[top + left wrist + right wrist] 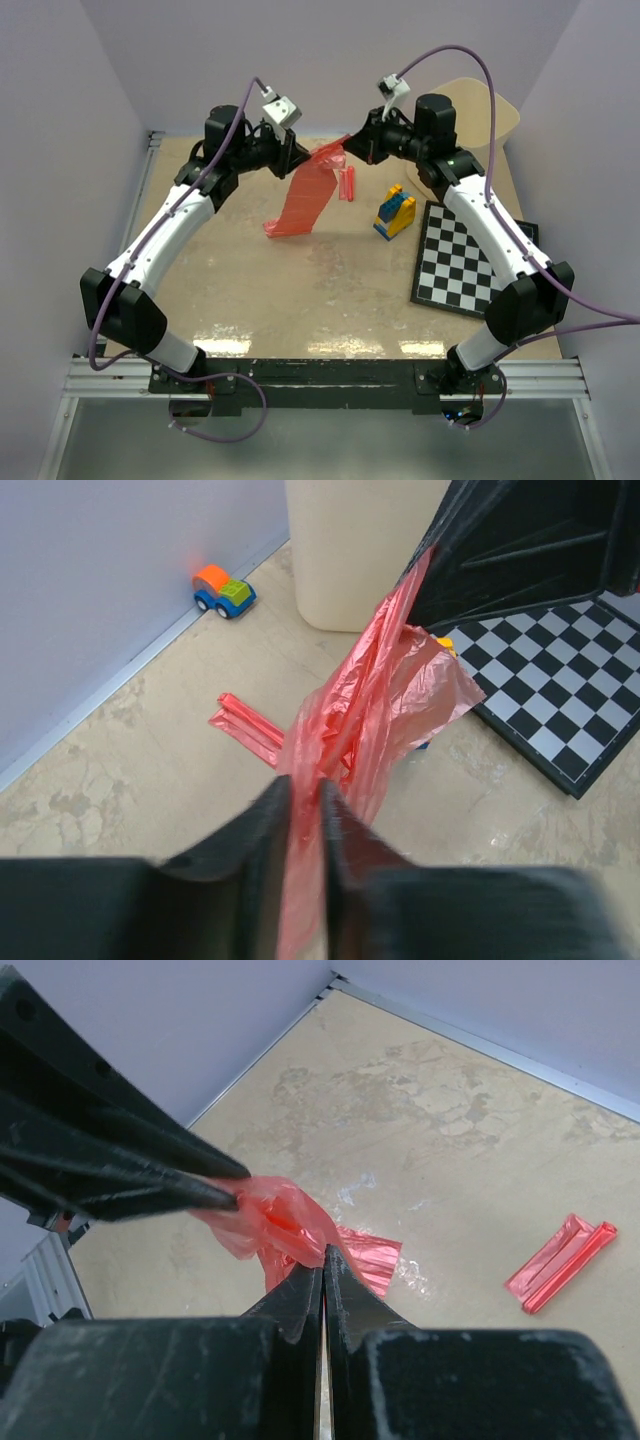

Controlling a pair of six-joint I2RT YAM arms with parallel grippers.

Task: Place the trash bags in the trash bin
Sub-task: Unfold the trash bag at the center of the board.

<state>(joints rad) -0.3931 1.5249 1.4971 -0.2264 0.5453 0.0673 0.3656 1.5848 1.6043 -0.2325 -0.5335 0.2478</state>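
Overhead plus wrist close-ups, bag (305,200) shared

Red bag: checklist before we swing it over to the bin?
1. Left gripper shut on the red bag: ok.
2. Right gripper shut on the same bag: ok.
3. Bag's lower end clear of the table: cannot tell.
4. Trash bin upright behind the right arm: ok.
5. Bin mouth unobstructed: cannot tell, the arm hides part.
6. Folded strip binned: not ok, it lies on the table.
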